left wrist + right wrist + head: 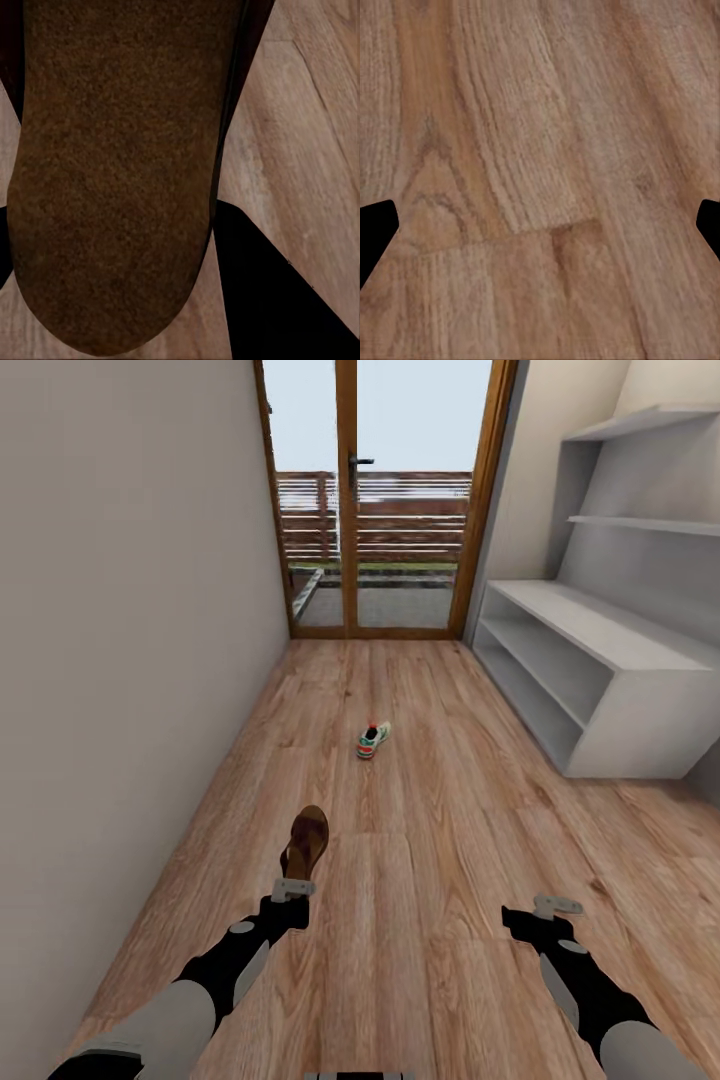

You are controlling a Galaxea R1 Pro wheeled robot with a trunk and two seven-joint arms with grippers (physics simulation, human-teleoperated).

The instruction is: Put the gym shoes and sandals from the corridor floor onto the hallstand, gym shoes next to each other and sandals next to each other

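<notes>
Room: narrow corridor, wood plank floor (pixel 440 830), glazed door (pixel 385 495) at the far end, plain wall along the left edge.
Step in hand: carrying one sandal (pixel 305 843) toward the shoe rack (pixel 590 680), by my reading.
Left tool (pixel 293 887): closed on the sandal's heel end; the left wrist view looks along its rough sole (pixel 120 172).
Right tool (pixel 556 906): fingers spread wide, holding nothing, above bare floor.
Gym shoe (pixel 373 740): one on the floor mid-corridor, well apart from the rack.
Rack shelves: all bare.
Next move: turn right toward the rack and set the sandal on a shelf.
</notes>
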